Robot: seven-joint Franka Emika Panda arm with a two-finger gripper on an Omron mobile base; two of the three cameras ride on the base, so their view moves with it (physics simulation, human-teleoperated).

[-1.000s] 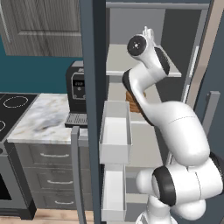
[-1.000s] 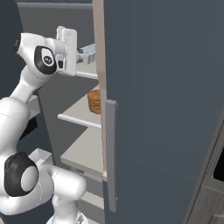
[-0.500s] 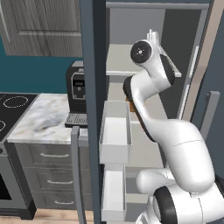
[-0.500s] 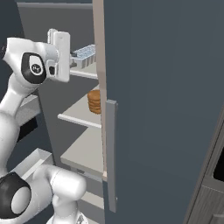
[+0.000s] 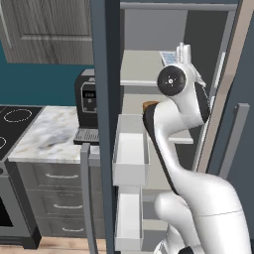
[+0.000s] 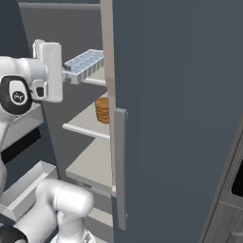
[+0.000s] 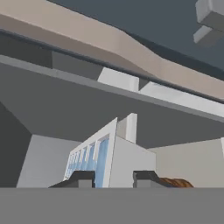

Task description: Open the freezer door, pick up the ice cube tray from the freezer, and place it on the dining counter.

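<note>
The freezer door point(image 5: 105, 99) stands swung open, seen edge-on, with white bins point(image 5: 131, 151) on its inner side. My gripper point(image 6: 68, 72) is shut on one end of the ice cube tray point(image 6: 86, 61), a white and pale-blue grid of cells held level in front of the freezer's upper shelf point(image 5: 141, 69). In the hand view the tray point(image 7: 98, 157) sticks out between my two fingertips point(image 7: 81, 178), and my gripper point(image 7: 113, 178) clamps its near end. From the left base view the tray point(image 5: 168, 57) peeks out behind my hand. The dining counter is out of view.
A stack of round brown discs point(image 6: 102, 110) sits on the middle shelf point(image 6: 88, 127). The plain matching door point(image 6: 175, 118) with its grey handle point(image 6: 120, 166) closes off the right. A black coffee machine point(image 5: 87, 106) stands on a small marble counter point(image 5: 44, 139) left of the open door.
My hand has drawn back from the upper shelf toward the opening, bringing the tray with it, and my elbow has swung over. The grip stays the same.
</note>
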